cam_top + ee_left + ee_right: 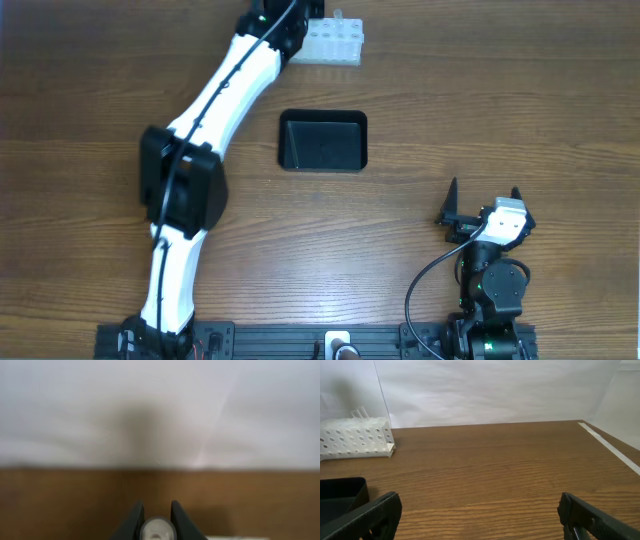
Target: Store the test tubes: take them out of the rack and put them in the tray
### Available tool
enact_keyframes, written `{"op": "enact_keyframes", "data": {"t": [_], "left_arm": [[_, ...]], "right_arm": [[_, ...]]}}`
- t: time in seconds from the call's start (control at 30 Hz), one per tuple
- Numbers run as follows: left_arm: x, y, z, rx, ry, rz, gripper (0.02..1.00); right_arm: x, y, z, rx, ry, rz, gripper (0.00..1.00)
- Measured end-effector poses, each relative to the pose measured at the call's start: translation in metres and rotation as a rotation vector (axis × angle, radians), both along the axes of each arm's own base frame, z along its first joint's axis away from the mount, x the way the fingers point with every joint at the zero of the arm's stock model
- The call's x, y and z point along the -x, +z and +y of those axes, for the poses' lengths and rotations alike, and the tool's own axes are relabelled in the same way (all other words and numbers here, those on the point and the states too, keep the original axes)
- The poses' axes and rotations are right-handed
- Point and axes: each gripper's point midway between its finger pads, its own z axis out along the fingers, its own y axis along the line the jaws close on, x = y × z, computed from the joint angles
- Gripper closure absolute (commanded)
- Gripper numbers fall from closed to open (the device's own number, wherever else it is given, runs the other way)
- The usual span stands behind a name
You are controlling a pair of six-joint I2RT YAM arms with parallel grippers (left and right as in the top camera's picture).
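Observation:
The white test tube rack [334, 44] stands at the table's far edge, with a clear tube top [338, 17] poking above it. My left arm stretches up to the rack, its wrist over the rack's left end. In the left wrist view my left gripper [157, 522] is shut on a test tube [157, 530], whose round clear top shows between the dark fingers. The black tray [323, 140] sits in the middle of the table, nothing inside. Near the front right, my right gripper [484, 206] stands wide open and empty; its view shows the rack [356, 437] and the tray's corner [342, 491].
A pale wall rises just behind the rack [160, 410]. Bare wooden table [500, 90] spreads right of the tray. A strip of light tape [610, 447] runs along the table's right side.

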Motion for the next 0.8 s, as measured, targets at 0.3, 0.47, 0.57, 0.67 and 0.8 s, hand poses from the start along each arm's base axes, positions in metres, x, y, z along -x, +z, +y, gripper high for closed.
{"op": "enact_keyframes", "data": {"t": [0.3,0.47,0.57,0.67,0.8], "left_arm": [[0.079,0.155,-0.010,0.049,-0.062,-0.159,0.941],[0.129,0.115,-0.020,0.031,-0.070,0.079,0.947],[0.160,0.066,-0.014,0.015,-0.006,0.292,0.956],[0.184,0.028,-0.003,0.011,0.088,0.454,0.978],[0.199,-0.013,0.003,0.029,0.209,0.596,0.978]], "right_arm": [[0.000,0.000,0.000,0.000,0.000,0.000,0.007],[0.000,0.000,0.000,0.000,0.000,0.000,0.009],[0.000,0.000,0.000,0.000,0.000,0.000,0.009],[0.000,0.000,0.000,0.000,0.000,0.000,0.007],[0.000,0.000,0.000,0.000,0.000,0.000,0.007]]}}
